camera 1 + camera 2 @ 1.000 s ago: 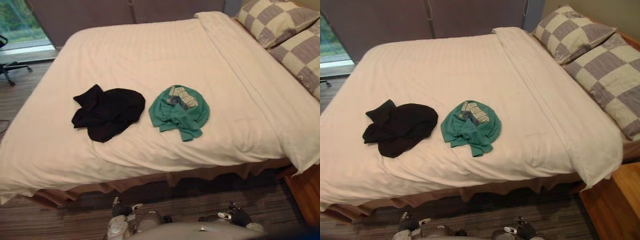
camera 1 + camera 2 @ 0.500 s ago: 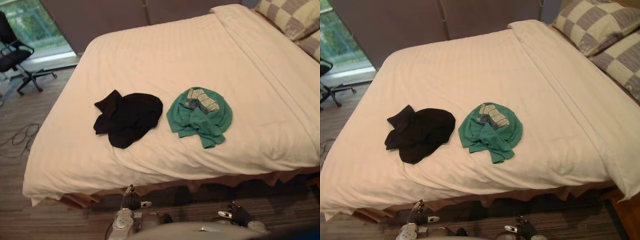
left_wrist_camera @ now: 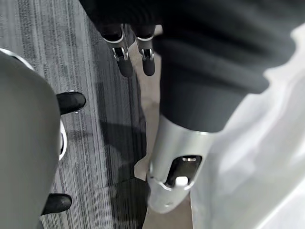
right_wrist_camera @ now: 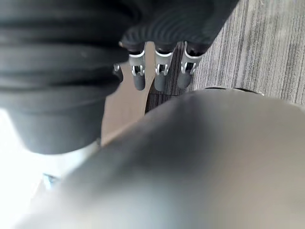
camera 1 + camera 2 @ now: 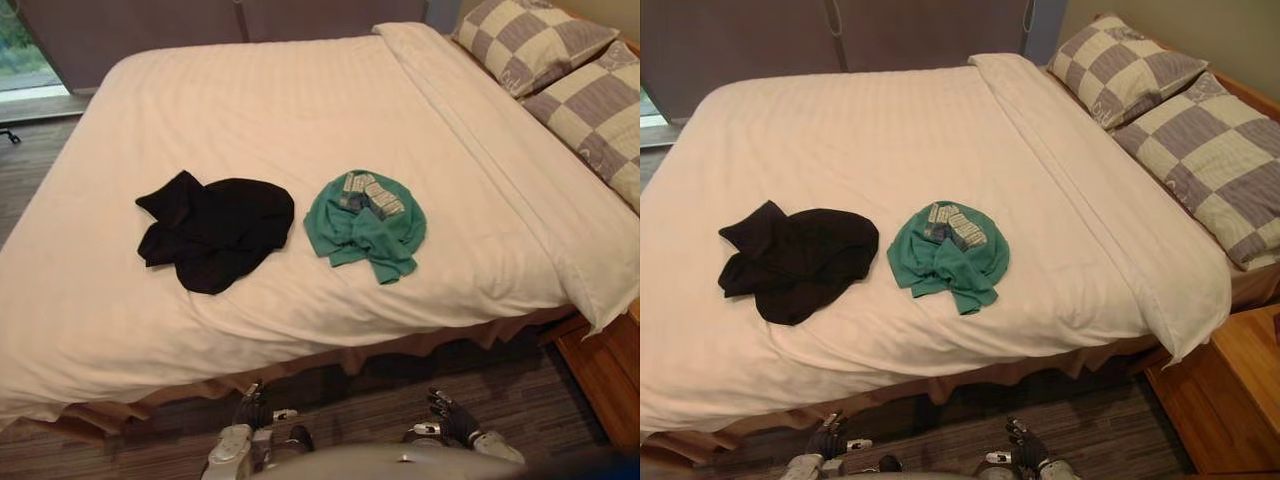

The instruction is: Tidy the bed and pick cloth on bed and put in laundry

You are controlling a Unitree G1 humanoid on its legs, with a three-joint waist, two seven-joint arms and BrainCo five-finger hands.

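Observation:
A crumpled black cloth (image 5: 215, 230) lies on the near left of the white bed (image 5: 280, 110). Just to its right, apart from it, is a bunched green cloth (image 5: 365, 222) with a printed patch. Both hands hang low in front of the bed's near edge, over the carpet. My left hand (image 5: 250, 408) is below the black cloth, and its fingers (image 3: 125, 61) are straight and empty. My right hand (image 5: 450, 418) is below the green cloth, with relaxed fingers (image 4: 159, 74) holding nothing.
Two checked pillows (image 5: 535, 45) (image 5: 600, 110) lie at the head end on the right, beside a turned-back band of duvet (image 5: 480, 130). A wooden bedside unit (image 5: 1230, 400) stands at the near right corner. Dark blinds hang behind the bed, with striped carpet (image 5: 390, 395) underfoot.
The camera has swung back to the right, so the pillows show fully again and only a foot of the office chair still shows. The cloths lie as before. Both hands stay low.

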